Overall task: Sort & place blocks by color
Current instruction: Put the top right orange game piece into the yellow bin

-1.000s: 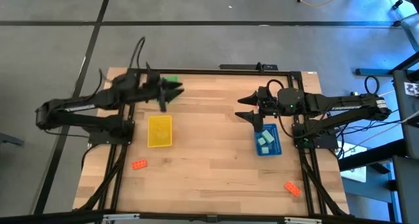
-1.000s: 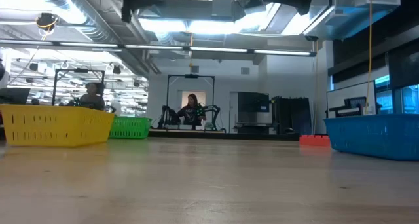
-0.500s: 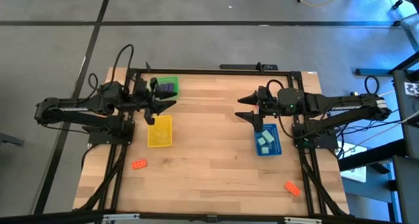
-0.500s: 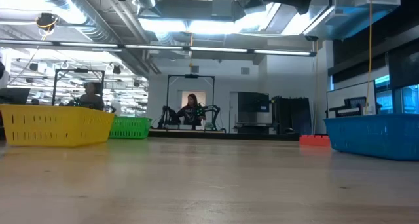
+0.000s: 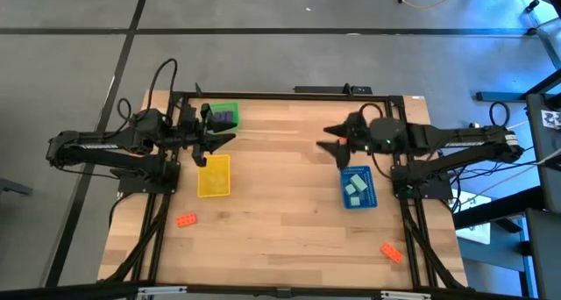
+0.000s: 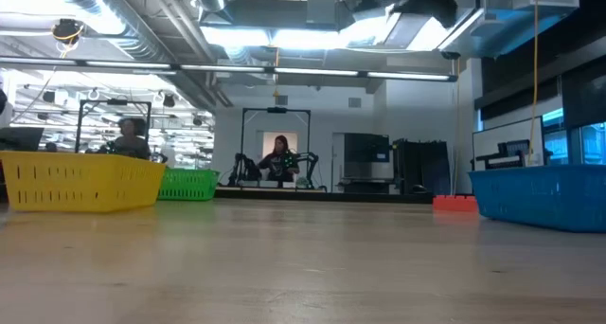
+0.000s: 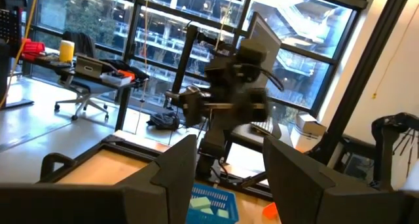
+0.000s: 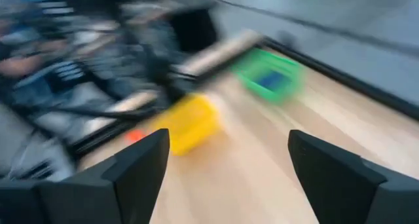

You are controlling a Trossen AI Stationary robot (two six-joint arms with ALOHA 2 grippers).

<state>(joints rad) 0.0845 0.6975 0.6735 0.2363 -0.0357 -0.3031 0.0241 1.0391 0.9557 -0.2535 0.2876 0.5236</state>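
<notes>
On the left of the pale wooden bench [image 5: 280, 221], the left gripper [image 5: 224, 139] hangs between the green square tray [image 5: 230, 108] at the far left and the yellow square tray [image 5: 214, 175] just nearer. Its two dark fingers [image 7: 171, 171] stand partly apart, with only air between them; it holds nothing and touches neither tray. Small purple studded bricks [image 5: 224, 118] lie in the green tray, partly covered by the arm. The yellow tray looks bare inside from above. Nearer, at the left edge, a single orange-red studded brick [image 5: 186, 219] lies on the wood, well apart from the trays.

On the right, the right gripper [image 5: 331, 139] hovers just to the far side of the blue square tray [image 5: 358, 198], fingers [image 8: 141, 165] spread wide and empty, touching nothing. Light teal studded bricks [image 5: 356, 186] lie together in the blue tray. A second orange-red studded brick [image 5: 391, 253] sits near the right front corner of the bench.

The right wrist view is smeared, so the trays there show only as coloured patches. In the low view the tray walls hide what lies inside, and the arms are cut off at the top edge. How many purple bricks there are cannot be made out.
</notes>
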